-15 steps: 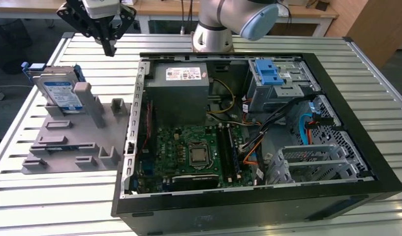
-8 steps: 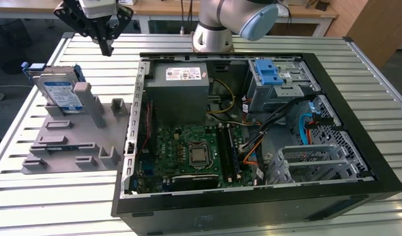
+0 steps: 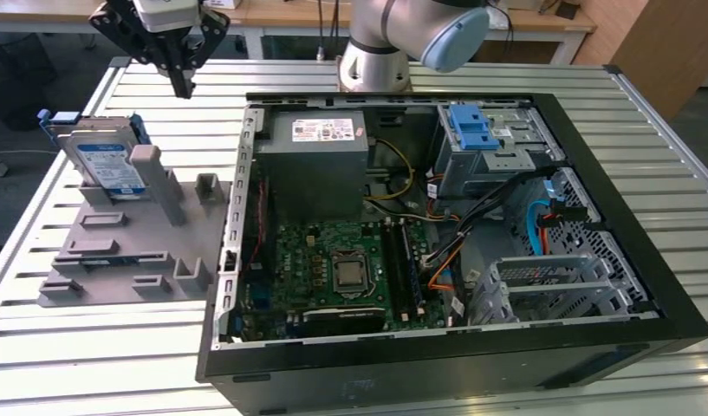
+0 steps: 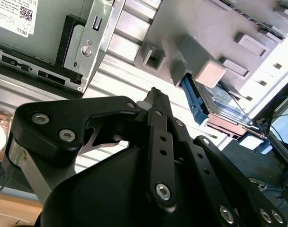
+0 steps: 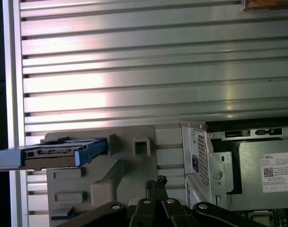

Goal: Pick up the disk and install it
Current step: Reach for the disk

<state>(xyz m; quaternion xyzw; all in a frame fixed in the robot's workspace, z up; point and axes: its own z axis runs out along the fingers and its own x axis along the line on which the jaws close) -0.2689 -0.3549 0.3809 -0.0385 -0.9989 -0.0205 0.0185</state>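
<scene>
The disk (image 3: 107,162), silver with a white-and-blue label and blue side rails, stands on edge and leans in a grey holder (image 3: 122,256) at the exterior view's left. My gripper (image 3: 184,85) hangs above the table behind the holder, apart from the disk, its fingers shut together on nothing. In the second wrist view the black fingers meet at the gripper tip (image 4: 156,94), and the disk (image 4: 224,106) lies beyond them in the holder. The first wrist view shows the disk (image 5: 49,156) edge-on and the gripper (image 5: 156,182) beside the holder.
An open computer case (image 3: 585,121) fills the middle of the slatted metal table (image 3: 76,347). Inside are a grey power supply box (image 3: 319,165), the motherboard (image 3: 330,269), loose cables and a drive bay with a blue clip (image 3: 474,128). The arm's base (image 3: 383,52) stands behind the case.
</scene>
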